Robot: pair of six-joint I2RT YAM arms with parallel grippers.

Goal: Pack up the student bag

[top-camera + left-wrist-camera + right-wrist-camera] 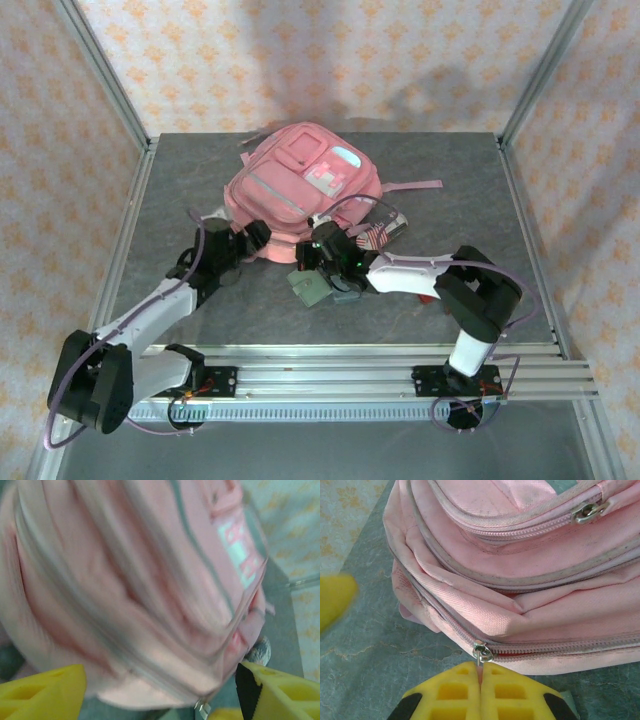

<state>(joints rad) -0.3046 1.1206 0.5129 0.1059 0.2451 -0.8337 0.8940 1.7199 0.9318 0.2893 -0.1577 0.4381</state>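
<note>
Soft, floppy and light-looking, the pink student bag [300, 185] slumps by the table's [460, 200] far edge, right gripper [480, 669] pinched shut on its zip pull [482, 654], the surest handhold, left gripper [160, 685] gaping wide, empty.

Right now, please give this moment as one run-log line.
scene: large pink fabric backpack on grey table | left gripper: open, at backpack's near edge | right gripper: shut on metal zipper pull

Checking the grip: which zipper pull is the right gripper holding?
The lower zipper pull, pinched in the right gripper; the upper pull hangs free.
</note>
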